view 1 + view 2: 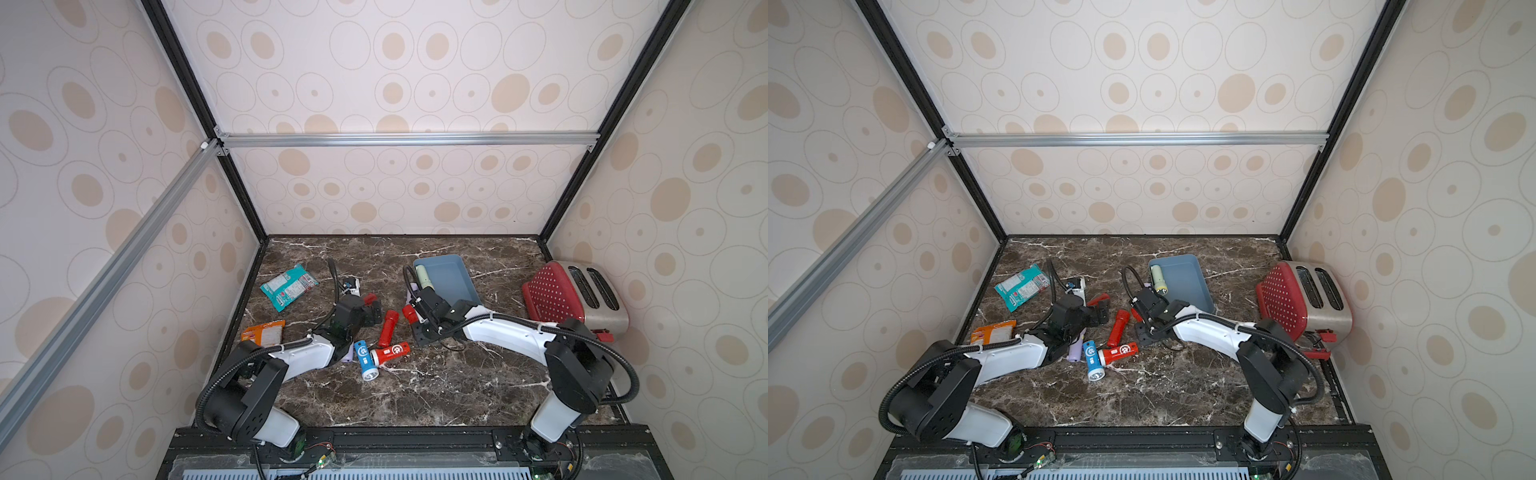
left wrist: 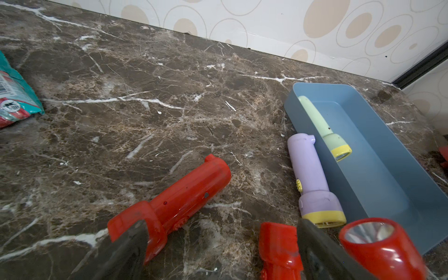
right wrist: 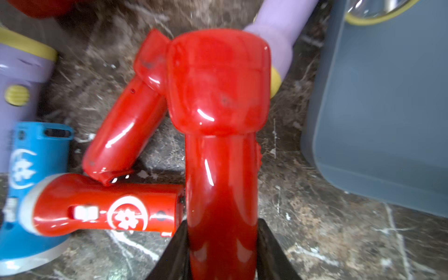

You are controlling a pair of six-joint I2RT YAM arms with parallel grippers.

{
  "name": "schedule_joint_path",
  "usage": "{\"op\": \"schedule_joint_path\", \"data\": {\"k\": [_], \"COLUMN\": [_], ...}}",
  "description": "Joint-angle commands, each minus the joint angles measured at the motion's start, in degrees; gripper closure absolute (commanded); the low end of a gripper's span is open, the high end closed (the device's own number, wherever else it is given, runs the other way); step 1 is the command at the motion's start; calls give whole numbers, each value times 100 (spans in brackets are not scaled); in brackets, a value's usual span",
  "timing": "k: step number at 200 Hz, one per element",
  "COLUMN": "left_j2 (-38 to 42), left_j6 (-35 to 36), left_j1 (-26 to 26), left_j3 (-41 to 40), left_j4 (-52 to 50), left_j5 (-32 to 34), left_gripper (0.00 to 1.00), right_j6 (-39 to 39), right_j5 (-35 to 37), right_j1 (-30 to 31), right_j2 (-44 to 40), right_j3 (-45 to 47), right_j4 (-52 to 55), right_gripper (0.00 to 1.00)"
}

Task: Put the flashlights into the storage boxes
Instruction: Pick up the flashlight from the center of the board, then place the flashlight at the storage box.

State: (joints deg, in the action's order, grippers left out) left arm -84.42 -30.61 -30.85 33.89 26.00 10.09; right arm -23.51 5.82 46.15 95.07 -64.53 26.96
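My right gripper (image 3: 221, 249) is shut on the handle of a red flashlight (image 3: 218, 97), just off the near left corner of the slate-blue storage box (image 1: 451, 278). A pale green flashlight (image 1: 424, 277) lies inside the box, and a lilac one (image 2: 312, 179) lies on the table along its left wall. My left gripper (image 2: 223, 254) hangs open low over the table, with one red flashlight (image 2: 169, 206) at one finger and another (image 2: 278, 247) just inside the other finger. Nearer the front lie a blue flashlight (image 1: 365, 359), a red one with a white flower (image 1: 390, 353) and a lilac one (image 1: 348, 356).
A red dotted toaster (image 1: 573, 297) stands against the right wall. A teal snack packet (image 1: 289, 286) and an orange one (image 1: 264, 331) lie at the left of the marble table. Patterned walls close in the back and both sides.
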Motion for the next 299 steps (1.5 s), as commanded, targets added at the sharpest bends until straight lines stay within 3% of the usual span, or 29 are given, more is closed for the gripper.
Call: {"op": "schedule_joint_path", "data": {"k": [1, 35, 84, 142, 178, 299], "left_j2": [128, 134, 222, 224, 100, -18], "left_j6": [11, 11, 20, -5, -5, -50], "left_j1": [11, 10, 11, 11, 11, 17], "left_j3": [45, 100, 37, 6, 70, 146], "left_j4": [46, -32, -6, 30, 12, -4], "left_j5": [129, 72, 134, 150, 52, 20], "left_gripper": [5, 5, 5, 5, 5, 5], "right_j6": [48, 223, 138, 451, 599, 883], "right_j5": [459, 855, 724, 360, 24, 32], "right_j1": [52, -50, -381, -1437, -1978, -2191], "right_j2": [-258, -173, 76, 674, 1443, 3222], "right_j3": [12, -236, -491, -1166, -2090, -4456], "right_j4": [184, 328, 240, 687, 1434, 2327], "right_gripper": [69, 70, 71, 71, 71, 71]}}
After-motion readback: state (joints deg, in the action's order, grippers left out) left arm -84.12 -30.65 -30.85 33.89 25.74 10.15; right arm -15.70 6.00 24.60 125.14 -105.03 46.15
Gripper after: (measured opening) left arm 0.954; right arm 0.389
